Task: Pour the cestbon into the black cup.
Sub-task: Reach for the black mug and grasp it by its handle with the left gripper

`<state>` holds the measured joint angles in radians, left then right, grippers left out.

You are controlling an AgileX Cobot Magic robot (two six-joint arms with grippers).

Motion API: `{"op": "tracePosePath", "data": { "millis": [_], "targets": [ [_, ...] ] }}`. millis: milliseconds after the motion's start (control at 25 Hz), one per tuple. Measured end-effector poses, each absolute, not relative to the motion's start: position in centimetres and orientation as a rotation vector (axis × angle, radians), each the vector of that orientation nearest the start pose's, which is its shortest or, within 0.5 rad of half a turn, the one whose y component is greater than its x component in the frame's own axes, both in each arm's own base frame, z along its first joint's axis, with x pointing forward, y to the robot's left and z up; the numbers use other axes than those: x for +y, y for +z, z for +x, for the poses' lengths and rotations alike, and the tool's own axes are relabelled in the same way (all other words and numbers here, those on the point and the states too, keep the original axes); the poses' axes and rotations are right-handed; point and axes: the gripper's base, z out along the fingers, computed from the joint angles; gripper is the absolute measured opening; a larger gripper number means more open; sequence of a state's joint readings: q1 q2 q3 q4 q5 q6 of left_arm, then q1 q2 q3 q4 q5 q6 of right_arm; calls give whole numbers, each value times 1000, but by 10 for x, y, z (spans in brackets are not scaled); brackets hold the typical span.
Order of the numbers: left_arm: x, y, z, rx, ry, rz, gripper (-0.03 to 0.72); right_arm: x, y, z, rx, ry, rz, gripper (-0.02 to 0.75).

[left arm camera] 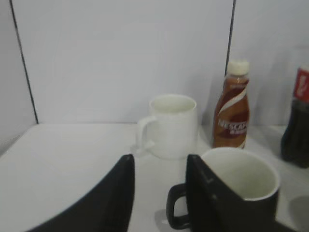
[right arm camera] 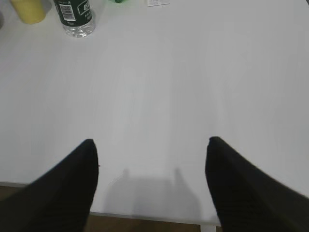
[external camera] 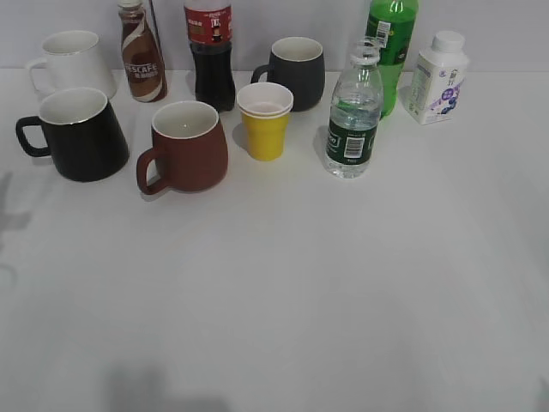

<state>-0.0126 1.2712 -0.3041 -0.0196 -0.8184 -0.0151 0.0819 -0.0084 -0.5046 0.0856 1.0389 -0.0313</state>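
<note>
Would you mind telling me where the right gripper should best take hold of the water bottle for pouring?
Probably around the cestbon's labelled middle, coming from the front right. It stands upright, the yellow cup is on its left and the green bottle behind, and the right gripper is already open.

Ahead of my right gripper [right arm camera: 150, 147], the cestbon [right arm camera: 76, 16] is clear ribbed plastic with a dark green label. The table [right arm camera: 159, 87] under me is smooth, matt white. By my left gripper [left arm camera: 159, 166], the black cup [left arm camera: 244, 193] is matt.
</note>
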Motion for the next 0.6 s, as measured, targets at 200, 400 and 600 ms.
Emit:
{"op": "tracePosePath", "data": {
  "millis": [200,400,600],
  "targets": [
    [-8,162,247,1724,-63,50,330,8,281,-7,2005,166,-117,519],
    [-11,136,265,1738,-83,65,333,11,281,-7,2003,213,-117,519],
    [-11,131,289,1708,-81,61,333,11,281,-7,2003,218,-115,519]
  ]
}}
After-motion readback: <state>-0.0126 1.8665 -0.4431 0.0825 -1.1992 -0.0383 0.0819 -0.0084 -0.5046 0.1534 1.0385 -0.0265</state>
